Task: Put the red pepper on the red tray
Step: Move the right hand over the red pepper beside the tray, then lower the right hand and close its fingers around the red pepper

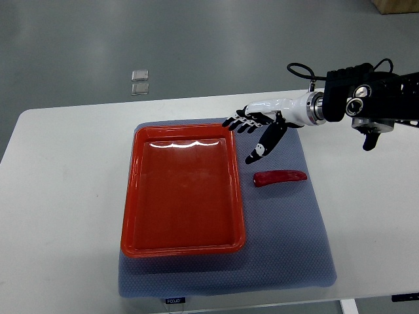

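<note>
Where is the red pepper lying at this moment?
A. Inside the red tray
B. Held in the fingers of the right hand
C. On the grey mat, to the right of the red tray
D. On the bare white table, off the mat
C: the red pepper lies on the grey mat, just right of the red tray, while the right hand hovers open above it, not touching it.

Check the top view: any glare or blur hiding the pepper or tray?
Top view: white glare streak along the glossy red plastic tray's far inner edge; the long red pepper on the blue-grey mat is sharp and unshaded; right hand in focus.
</note>
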